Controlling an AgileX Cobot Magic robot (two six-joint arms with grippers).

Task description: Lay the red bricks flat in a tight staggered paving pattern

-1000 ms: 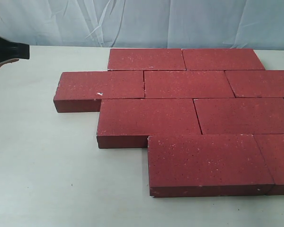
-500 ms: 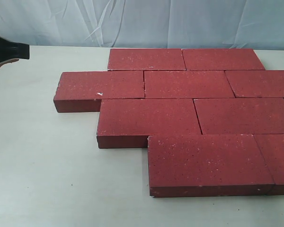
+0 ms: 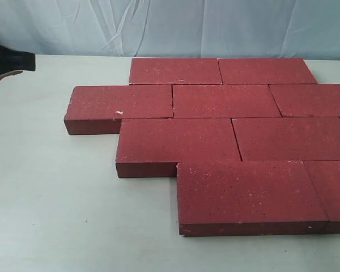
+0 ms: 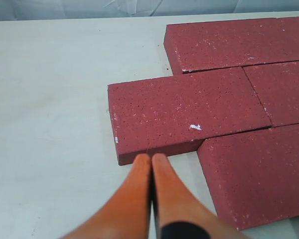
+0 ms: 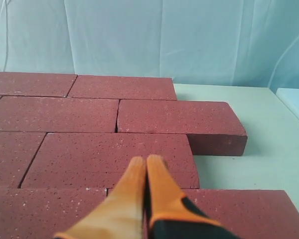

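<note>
The red bricks (image 3: 226, 101) look like coarse, gritty masonry, matt all over and flecked with pale specks. The table (image 3: 51, 198) under them is smooth, pale and dull, and the backdrop (image 3: 158, 28) is thin wrinkled cloth. The left gripper (image 4: 150, 157) and the right gripper (image 5: 146, 159) have smooth orange fingers (image 4: 134, 194), plastic by the look, with a soft sheen.

The red bricks (image 3: 226, 102) are dark matte red flecked with pale specks (a white chip (image 4: 195, 127) marks the one just ahead of the left pincer (image 4: 150, 158), itself orange with black, like the right pincer (image 5: 146, 160)), the tabletop (image 3: 56, 198) is pale greenish white and the curtain (image 3: 73, 28) light blue.
</note>
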